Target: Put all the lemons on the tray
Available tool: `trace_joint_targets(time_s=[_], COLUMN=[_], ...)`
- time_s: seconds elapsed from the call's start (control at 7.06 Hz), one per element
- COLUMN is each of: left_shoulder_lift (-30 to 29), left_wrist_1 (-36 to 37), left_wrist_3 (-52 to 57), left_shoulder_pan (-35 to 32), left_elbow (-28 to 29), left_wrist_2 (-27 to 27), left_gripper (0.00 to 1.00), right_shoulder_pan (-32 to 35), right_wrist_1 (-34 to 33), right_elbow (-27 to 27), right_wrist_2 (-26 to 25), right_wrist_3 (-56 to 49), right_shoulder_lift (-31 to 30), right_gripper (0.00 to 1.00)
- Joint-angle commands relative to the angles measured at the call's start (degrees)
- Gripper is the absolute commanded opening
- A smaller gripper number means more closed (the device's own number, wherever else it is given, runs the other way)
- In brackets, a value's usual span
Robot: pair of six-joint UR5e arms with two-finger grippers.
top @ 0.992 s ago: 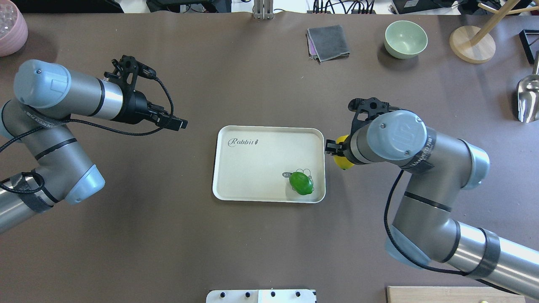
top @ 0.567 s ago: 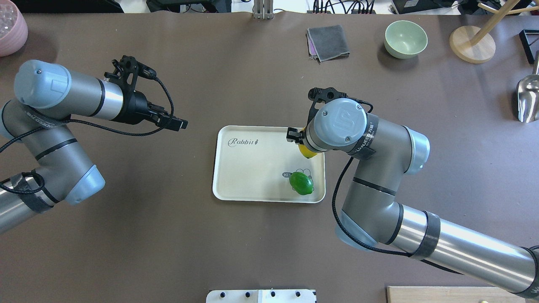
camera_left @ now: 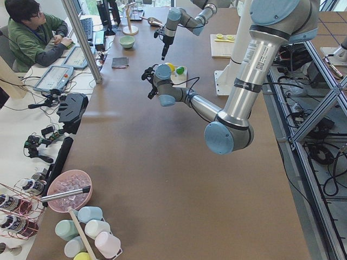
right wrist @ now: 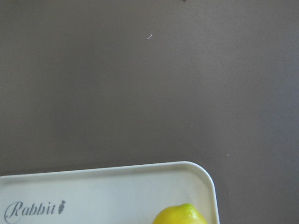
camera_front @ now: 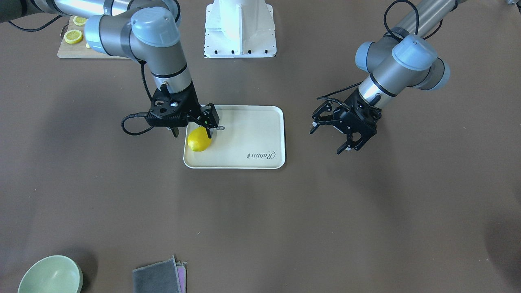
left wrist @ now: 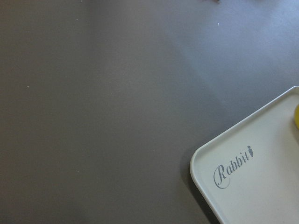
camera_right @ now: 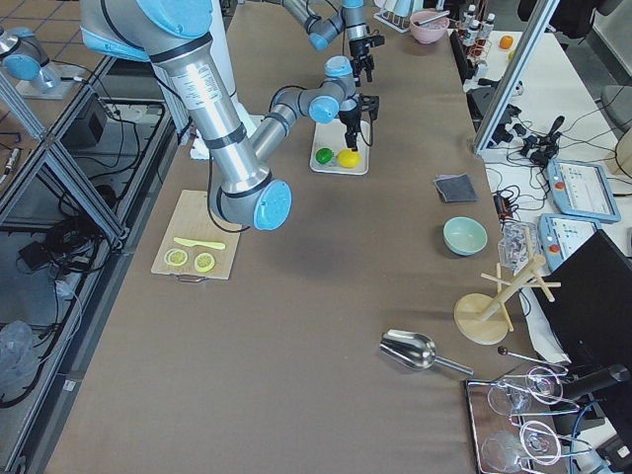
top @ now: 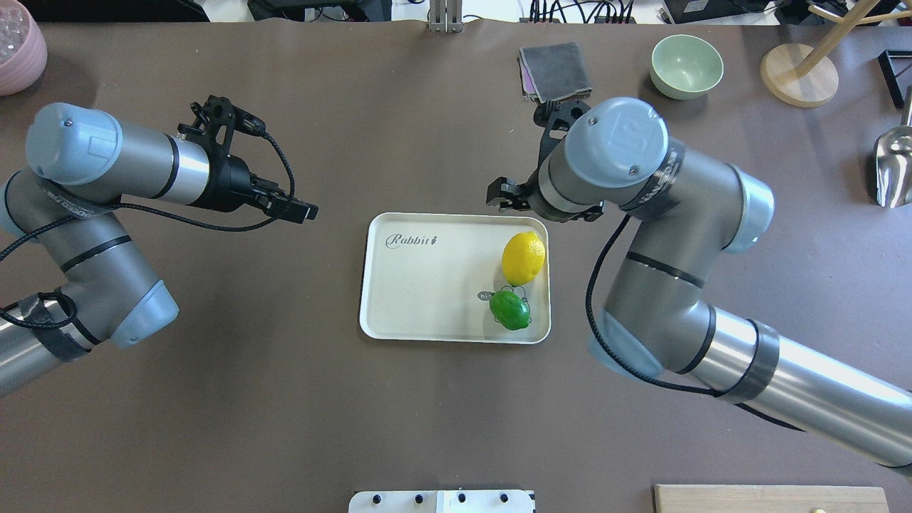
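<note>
The cream tray (top: 427, 285) with "Rabbit" lettering lies mid-table. The yellow lemon (top: 524, 258) rests in it by the right rim. The green lemon (top: 510, 310) lies just nearer the robot, on the cartoon drawing. In the front view my right gripper (camera_front: 193, 132) hangs open just above the yellow lemon (camera_front: 199, 139), holds nothing, and hides the green lemon. My left gripper (top: 299, 210) is open and empty, above the table left of the tray; it also shows in the front view (camera_front: 327, 140). The right wrist view shows the tray rim (right wrist: 140, 167) and the lemon's top (right wrist: 180, 215).
A grey cloth (top: 556, 71), a green bowl (top: 686, 65), a wooden stand (top: 798, 75) and a metal scoop (top: 894, 167) lie at the far right. A pink bowl (top: 18, 50) sits far left. A cutting board (camera_front: 69, 51) with lemon slices lies near the right arm's base.
My right arm carried the yellow lemon from beside the tray's right rim over the tray, let it go there, and drew back toward the far side. The left arm has not moved.
</note>
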Motion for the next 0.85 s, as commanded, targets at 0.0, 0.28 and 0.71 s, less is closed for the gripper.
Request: trace_joint_targets(time_s=[0.0,0.28,0.71], left_shoulder_lift=[0.0,0.8,6.9], left_wrist_1=[0.2,4.3,10.7], left_wrist_3=[0.1,7.6,25.3], left_shoulder_pan=[0.0,-0.2,-16.1], left_elbow=[0.0,0.1,0.0], left_wrist_2=[0.0,-0.5,-11.4], left_gripper=[0.99,0.99,0.99], right_shoulder_pan=[9.6,20.2,41.3], right_wrist_1=[-4.1,-4.1,-3.8], right_elbow=[7.5,10.0,7.9], right_wrist_2=[12.2,14.6,29.9], right_wrist_3=[-19.7,-43.6,-74.3], right_shoulder_lift=[-9.1,-20.9,-36.7], right_gripper=[1.0,1.0,1.0])
